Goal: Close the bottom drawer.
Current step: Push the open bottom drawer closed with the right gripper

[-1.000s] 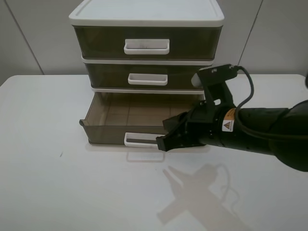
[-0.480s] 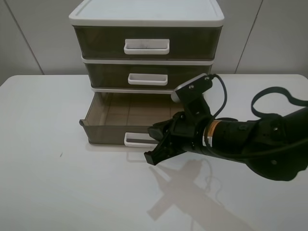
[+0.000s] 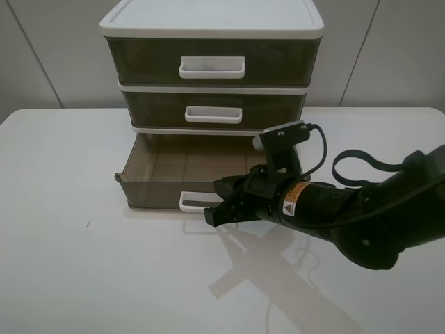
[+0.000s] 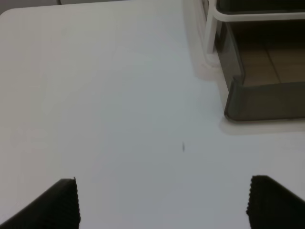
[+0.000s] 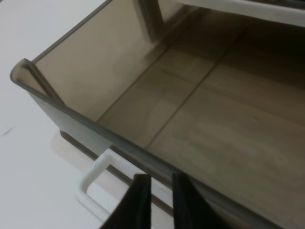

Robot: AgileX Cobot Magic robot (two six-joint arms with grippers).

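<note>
The bottom drawer [image 3: 160, 174] is smoky brown, pulled out and empty, under the white-framed cabinet [image 3: 212, 24]. Its white loop handle [image 3: 195, 202] faces the front. My right gripper [image 3: 214, 214] is at the right end of that handle, just in front of the drawer's front wall. In the right wrist view its fingers [image 5: 142, 202] are close together, holding nothing, right at the drawer's front rim [image 5: 95, 129] beside the handle [image 5: 93, 183]. My left gripper [image 4: 164, 202] is open and empty over bare table, with the drawer's corner [image 4: 262, 100] ahead of it. The left gripper does not show in the exterior view.
The middle drawer [image 3: 213, 111] and the top drawer [image 3: 212, 62] are shut. The cabinet stands at the back of a white table [image 3: 69, 264]. The right arm's black body and cable [image 3: 348, 209] lie across the table to the right of the drawer.
The right arm has swung left and lower; its fingertips stayed by the handle's right end. The drawer has not moved.
</note>
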